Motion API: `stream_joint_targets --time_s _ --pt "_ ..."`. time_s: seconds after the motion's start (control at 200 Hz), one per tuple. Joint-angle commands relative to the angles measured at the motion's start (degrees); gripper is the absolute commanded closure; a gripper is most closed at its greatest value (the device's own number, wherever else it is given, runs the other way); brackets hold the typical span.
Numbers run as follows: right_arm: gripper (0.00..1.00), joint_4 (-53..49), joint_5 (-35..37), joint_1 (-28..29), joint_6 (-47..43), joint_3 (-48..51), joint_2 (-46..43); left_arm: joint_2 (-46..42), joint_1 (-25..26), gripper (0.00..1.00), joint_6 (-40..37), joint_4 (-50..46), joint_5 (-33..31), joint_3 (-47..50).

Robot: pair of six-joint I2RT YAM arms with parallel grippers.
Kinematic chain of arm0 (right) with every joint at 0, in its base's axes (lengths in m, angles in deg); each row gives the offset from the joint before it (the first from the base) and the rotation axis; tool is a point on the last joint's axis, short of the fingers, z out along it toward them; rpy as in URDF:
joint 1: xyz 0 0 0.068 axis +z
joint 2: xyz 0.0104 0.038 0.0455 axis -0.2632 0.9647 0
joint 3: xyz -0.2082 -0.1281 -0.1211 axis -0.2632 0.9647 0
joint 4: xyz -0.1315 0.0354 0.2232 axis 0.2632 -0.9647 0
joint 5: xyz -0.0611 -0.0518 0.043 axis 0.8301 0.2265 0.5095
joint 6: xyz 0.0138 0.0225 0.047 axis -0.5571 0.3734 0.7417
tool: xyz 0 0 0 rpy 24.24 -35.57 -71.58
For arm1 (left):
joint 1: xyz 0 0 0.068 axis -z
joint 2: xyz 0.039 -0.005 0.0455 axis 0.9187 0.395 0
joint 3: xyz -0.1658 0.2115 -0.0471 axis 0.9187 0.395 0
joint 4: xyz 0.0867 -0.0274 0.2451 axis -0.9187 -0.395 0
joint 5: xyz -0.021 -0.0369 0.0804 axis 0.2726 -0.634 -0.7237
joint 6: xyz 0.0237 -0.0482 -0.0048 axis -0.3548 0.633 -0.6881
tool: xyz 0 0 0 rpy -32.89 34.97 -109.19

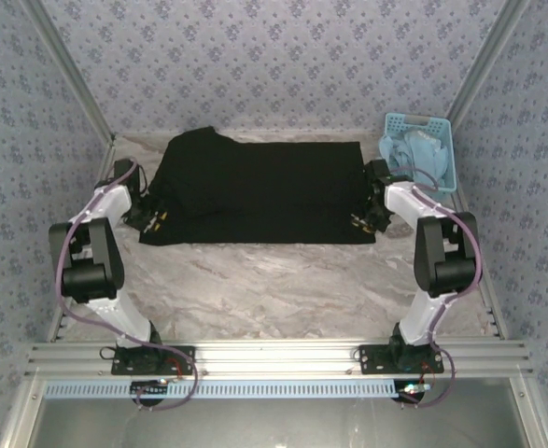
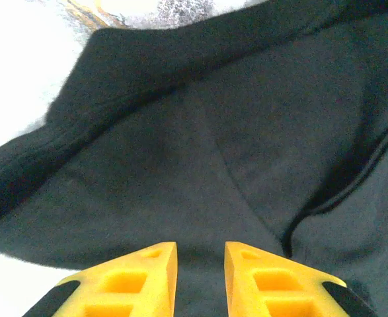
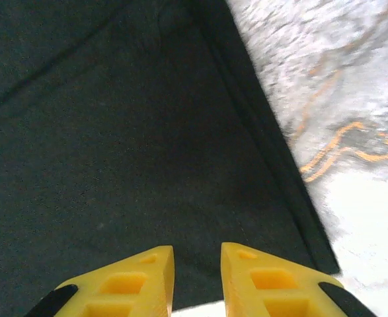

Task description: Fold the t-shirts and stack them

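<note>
Marbled grey-white bench (image 1: 255, 289), closed in by walls papered in a blue-grey flower pattern (image 1: 283, 56), is covered across its far half by one large black short-sleeved cloth t-shirt (image 1: 255, 191).

The left hand (image 2: 200, 249) is seen low over the shirt's near left corner. Its yellow fingers (image 2: 141, 284) are held a narrow way apart with nothing clamped between them, and dark cloth is visible through the gap. The right hand (image 3: 197, 251) is placed likewise at the near right corner, slightly parted and empty, with the hemmed side edge running just beside it onto bare bench.

Outward from the hands, the shirt is laid flat as a wide rectangle, plain side up. A sleeve is bunched at the far left, and a soft crease and a seam ridge are seen in the left wrist view. A pale blue slotted plastic basket (image 1: 448, 154) is stood just beside the far right corner.

The cloth is judged light, limp and not fragile. It may be expected to sag and drape wherever it is not supported. Hold is best taken at the two near corners, on the thicker hems, with both pinched together so that the edge is kept taut. Whether more than one layer lies there cannot be told, so a deep pinch is advised.
</note>
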Motion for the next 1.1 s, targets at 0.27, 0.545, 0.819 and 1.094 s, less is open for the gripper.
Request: stream_joint_targets --time_s 0.27,0.545,0.819,1.094 --pt "0.75 -6.6 2.8 1.8 1.9 3.4 3.8 -3.5 -0.3 0.78 13.8 -4.8 -8.7 12.6" --pt "0.71 -9.2 3.0 6.1 5.7 15.9 -7.1 -17.0 -2.4 0.81 15.4 -12.2 -15.4 23.1" --pt "0.51 1.0 -0.5 10.6 2.3 18.1 -21.3 -28.2 3.4 0.54 9.2 0.5 -7.0 23.4" --pt "0.46 10.6 -14.0 11.2 -3.0 14.8 -19.6 -19.1 8.9 0.52 6.7 11.1 5.1 21.9"
